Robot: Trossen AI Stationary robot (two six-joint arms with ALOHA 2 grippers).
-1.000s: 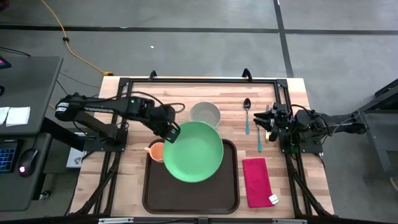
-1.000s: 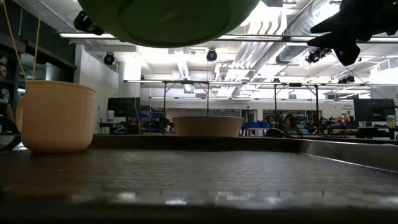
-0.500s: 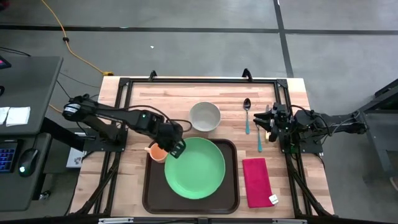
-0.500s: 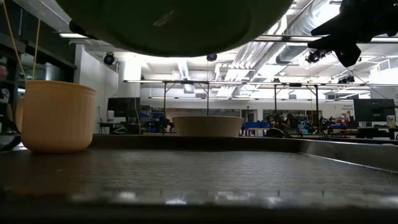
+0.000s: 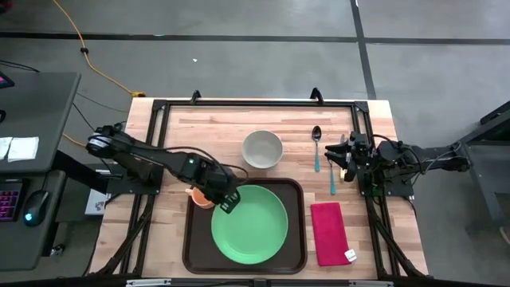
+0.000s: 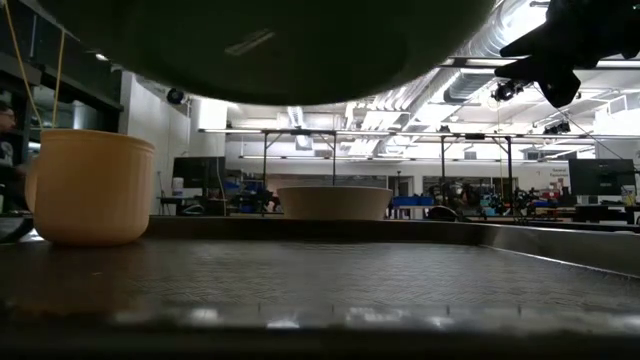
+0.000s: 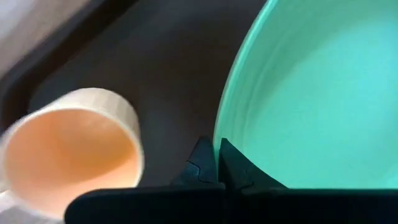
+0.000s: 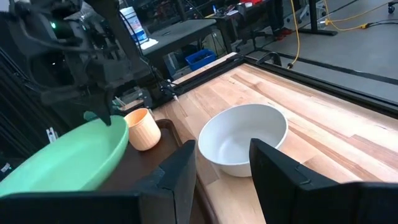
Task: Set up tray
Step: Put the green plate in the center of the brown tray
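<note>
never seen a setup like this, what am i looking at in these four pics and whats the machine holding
It is a robot with two dark arms at a wooden table. One picture looks straight down, one looks level from the tabletop, and two come from cameras on the arms' wrists.

The left gripper has its jaws shut on the rim of a green plate, holding it above a brown tray, not yet down. An orange cup sits on the tray's corner.

The right gripper waits at the table's right side, jaws open, holding nothing. Also out on the table: a white bowl, a spoon and a red napkin.
</note>
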